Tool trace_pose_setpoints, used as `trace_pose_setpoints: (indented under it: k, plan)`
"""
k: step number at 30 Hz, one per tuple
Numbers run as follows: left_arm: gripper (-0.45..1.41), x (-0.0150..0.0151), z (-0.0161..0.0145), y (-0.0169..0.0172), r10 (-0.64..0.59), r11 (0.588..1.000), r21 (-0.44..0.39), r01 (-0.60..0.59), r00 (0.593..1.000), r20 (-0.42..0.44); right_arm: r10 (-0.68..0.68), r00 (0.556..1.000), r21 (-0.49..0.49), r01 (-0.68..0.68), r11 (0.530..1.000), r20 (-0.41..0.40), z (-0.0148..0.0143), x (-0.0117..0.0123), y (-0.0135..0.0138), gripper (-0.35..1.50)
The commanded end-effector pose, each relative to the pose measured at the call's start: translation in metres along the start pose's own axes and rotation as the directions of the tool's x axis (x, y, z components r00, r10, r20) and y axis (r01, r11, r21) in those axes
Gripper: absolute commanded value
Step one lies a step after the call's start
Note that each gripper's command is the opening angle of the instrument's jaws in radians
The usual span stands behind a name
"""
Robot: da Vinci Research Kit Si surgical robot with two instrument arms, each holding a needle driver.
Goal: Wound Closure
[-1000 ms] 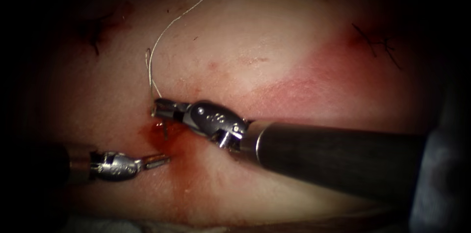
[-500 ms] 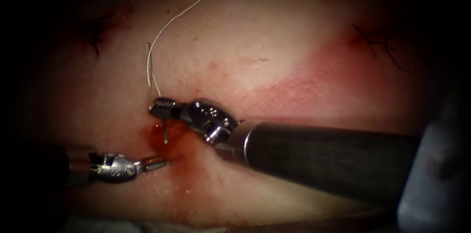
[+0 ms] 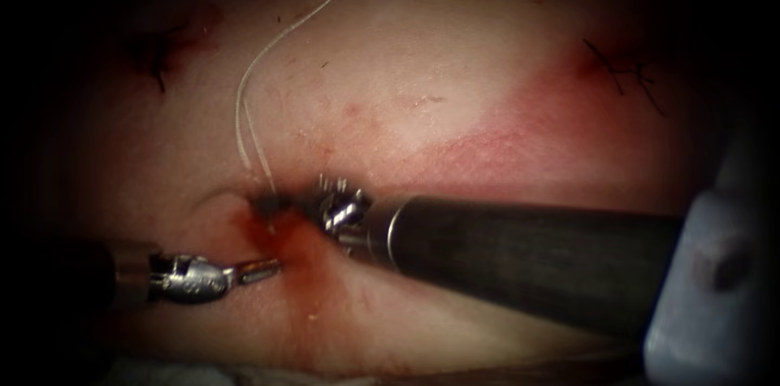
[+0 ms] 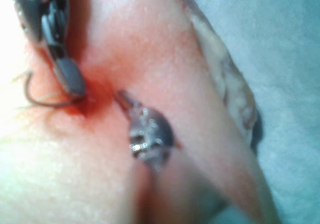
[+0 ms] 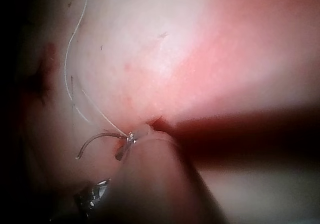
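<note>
At the cut's (image 3: 280, 227) red fluid (image 3: 264, 223), your right pincer (image 3: 272, 203) grips the curved needle (image 4: 42, 100) near its thread (image 3: 248, 110) end; your left pincer (image 3: 258, 271) hovers closed, holding nothing.

The right end effector (image 3: 272, 204) lay at the cut (image 3: 280, 227) amid red fluid (image 3: 272, 232), gripping the needle (image 3: 213, 193), whose curve arced out leftward over the tissue (image 3: 422, 69). Thread (image 3: 268, 49) looped upward. The left end effector (image 3: 262, 270) rested closed, holding nothing.
</note>
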Motion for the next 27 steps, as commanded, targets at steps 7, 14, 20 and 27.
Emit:
trace_pose_setpoints:
  k: [7,14,20,27]
  plan:
    - [-0.37,-0.0003,0.0006,0.0009,0.003,1.0,-0.004,-0.003,1.0,-0.002,0.091,0.995,-0.003,-0.091,0.996,0.038,0.0008,-0.0008,-0.0003,-0.35]
    - [-0.38,-0.0001,0.0007,0.001,0.008,1.0,-0.002,-0.008,1.0,0.0,0.058,0.998,-0.007,-0.058,0.998,-0.024,0.0006,0.0002,-0.0002,-0.35]
    - [-0.4,-0.0001,0.0007,0.0011,0.007,1.0,-0.002,-0.007,1.0,0.0,-0.316,0.946,-0.07,0.312,0.948,-0.07,-0.0008,0.0018,-0.0003,1.03]
    - [-0.4,0.0,0.0007,0.0011,0.007,1.0,-0.002,-0.007,1.0,0.0,-0.59,0.807,0.003,0.59,0.807,-0.028,-0.0039,0.0019,-0.001,0.93]
